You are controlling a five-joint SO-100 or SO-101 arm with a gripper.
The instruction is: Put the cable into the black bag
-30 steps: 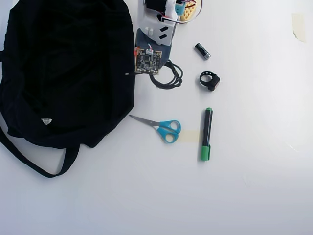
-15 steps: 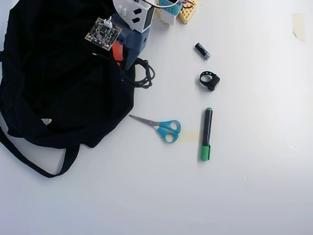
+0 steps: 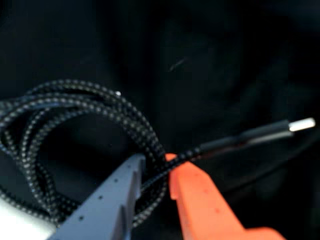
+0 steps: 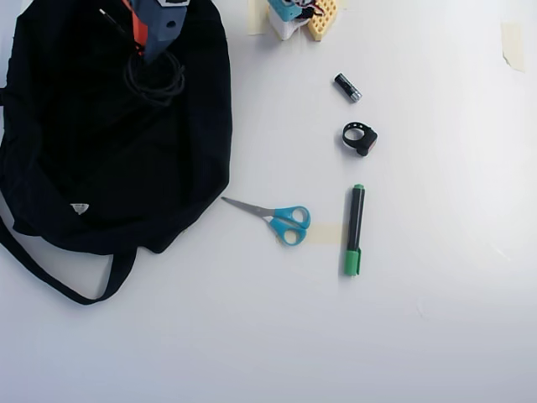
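Observation:
The cable, a braided black coil with a silver-tipped plug end, hangs pinched between a grey and an orange finger of my gripper, which is shut on it. In the overhead view the gripper holds the cable over the upper middle of the black bag, a large soft fabric bag at the left with a thin strap and a small white label. All the wrist view shows behind the cable is the bag's dark fabric and a bit of white table at the lower left.
On the white table right of the bag lie blue-handled scissors, a green marker, a thick black ring strap and a small black battery. The arm's base stands at the top edge.
The gripper has swung left with the cable, from the table beside the bag's right edge to over the bag's upper middle. Nothing else has moved.

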